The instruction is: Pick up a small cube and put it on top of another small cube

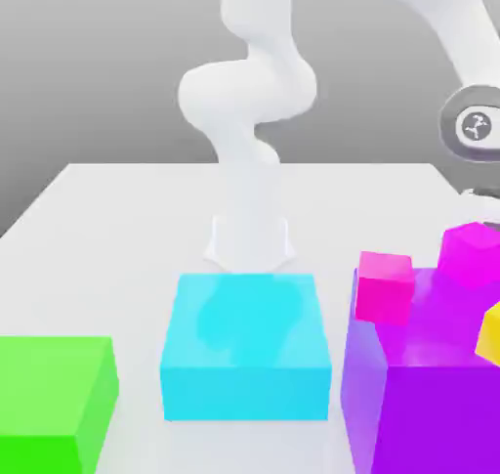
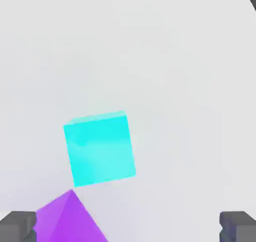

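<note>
Cyan cube [image 2: 99, 148] between wide-spread fingers [image 2: 18, 226] (nothing held)

smooth, glossy white arm [image 1: 249, 101], built of rounded tubular links swelling into bulbous joints. plain cylindrical lower column [image 1: 249, 213] flaring slightly into a white base collar [image 1: 250, 247] with small notches at its sides. no cables or screws visible along the casing. near the exterior view's right edge, a grey ringed joint cap [image 1: 477, 126] with a pale disc at its centre and a small dark emblem on it, set in a white housing. in the hand view, two dark grey, blocky, matte fingertips [image 2: 17, 226] with squared edges, one at either side.
</note>
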You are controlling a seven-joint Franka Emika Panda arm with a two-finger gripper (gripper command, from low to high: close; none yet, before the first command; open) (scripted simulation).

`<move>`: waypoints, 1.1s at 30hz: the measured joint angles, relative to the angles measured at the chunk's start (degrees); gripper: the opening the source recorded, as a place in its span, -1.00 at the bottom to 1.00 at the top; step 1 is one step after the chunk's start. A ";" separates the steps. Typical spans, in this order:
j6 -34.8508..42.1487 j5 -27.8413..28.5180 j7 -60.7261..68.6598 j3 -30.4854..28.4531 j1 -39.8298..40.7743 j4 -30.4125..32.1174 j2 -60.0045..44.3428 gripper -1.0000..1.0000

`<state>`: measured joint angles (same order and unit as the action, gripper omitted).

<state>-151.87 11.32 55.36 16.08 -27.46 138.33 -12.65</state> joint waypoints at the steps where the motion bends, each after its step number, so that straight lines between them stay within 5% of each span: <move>1: -0.90 -0.30 2.30 0.44 0.69 0.11 -1.70 0.00; 5: -7.48 3.84 1.43 -2.86 -1.51 -1.35 -10.78 0.00; 6: -8.93 4.71 0.82 -3.86 -2.25 -1.74 -12.66 -1.00; 13: -8.94 4.80 0.82 -3.94 -2.32 -1.76 -12.82 -1.00; 17: -2.61 -0.40 4.97 -0.28 0.21 -0.08 -4.53 -1.00; 25: 9.51 -9.62 24.45 3.79 0.15 -1.69 12.94 -1.00; 33: 20.43 -15.16 44.02 -0.80 -1.20 -4.23 26.05 -1.00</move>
<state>-131.43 -3.84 99.38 15.28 -28.66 134.10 13.39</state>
